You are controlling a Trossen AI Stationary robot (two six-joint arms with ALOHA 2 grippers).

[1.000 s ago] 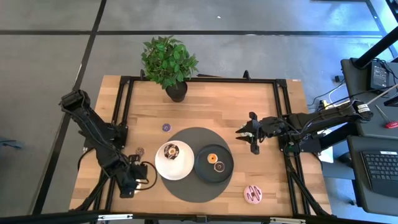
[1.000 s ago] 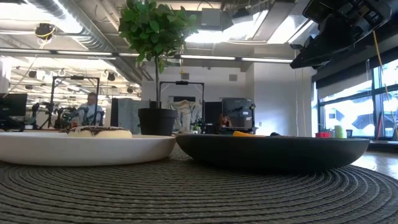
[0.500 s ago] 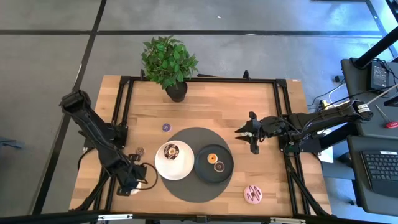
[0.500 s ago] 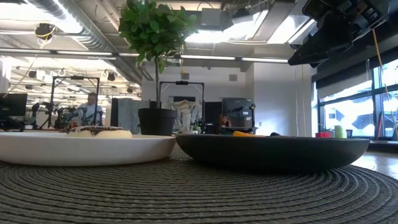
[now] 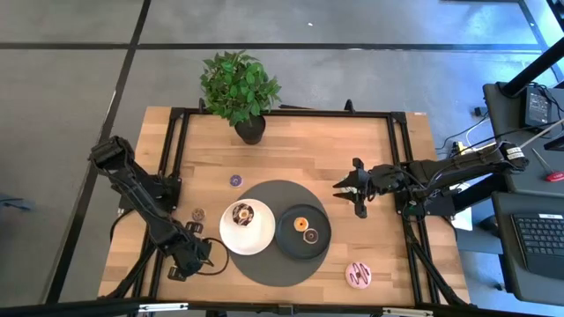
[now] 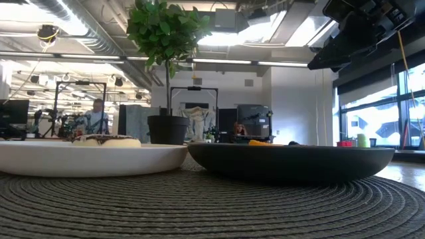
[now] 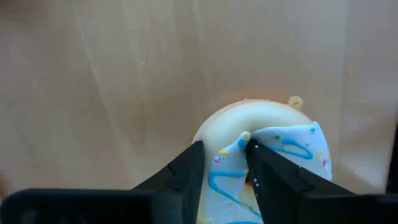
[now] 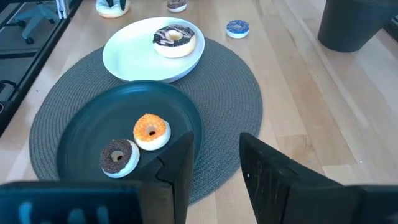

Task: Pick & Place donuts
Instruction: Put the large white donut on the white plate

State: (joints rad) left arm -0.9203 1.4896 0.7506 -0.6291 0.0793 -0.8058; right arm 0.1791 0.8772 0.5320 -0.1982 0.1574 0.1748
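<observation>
Left gripper point(image 5: 196, 257) low at the table's near-left corner, closing on a white donut with blue icing point(image 7: 267, 152). Just beyond it a small brown donut point(image 5: 198, 213) on bare wood. Grey round mat point(image 5: 273, 264) holds a white plate point(image 5: 247, 239) with a chocolate donut point(image 8: 174, 37) and a black plate point(image 8: 93, 134) with an orange donut point(image 8: 151, 130) and a second chocolate-topped one point(image 8: 117, 155). Pink donut point(image 5: 358, 275) near-right. Right gripper point(image 5: 352, 195) hovers released beside the mat. Potted plant point(image 5: 240, 88) at the far edge; office room behind.
</observation>
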